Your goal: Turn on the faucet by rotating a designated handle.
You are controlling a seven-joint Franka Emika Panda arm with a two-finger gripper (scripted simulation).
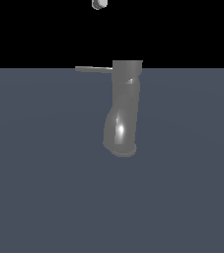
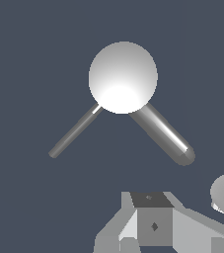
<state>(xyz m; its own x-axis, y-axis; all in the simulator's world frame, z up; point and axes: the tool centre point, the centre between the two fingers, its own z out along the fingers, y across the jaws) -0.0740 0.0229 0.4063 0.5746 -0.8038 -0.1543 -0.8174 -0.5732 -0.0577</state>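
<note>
Handle (image 2: 75, 131) and faucet (image 2: 123, 77) apart from tool (image 2: 153, 225)

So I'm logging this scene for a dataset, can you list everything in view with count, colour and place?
faucet: one, glossy grey, standing on the floor near the middle of the exterior view; from above, in the wrist view, a round top with a thick spout.
handle: one, grey, thin bar sticking out from the faucet's top toward the exterior view's left.
floor: one, dull blue-grey, under everything.
gripper: one, white and grey, above the faucet and apart from it; whether it is open is unclear.
</note>
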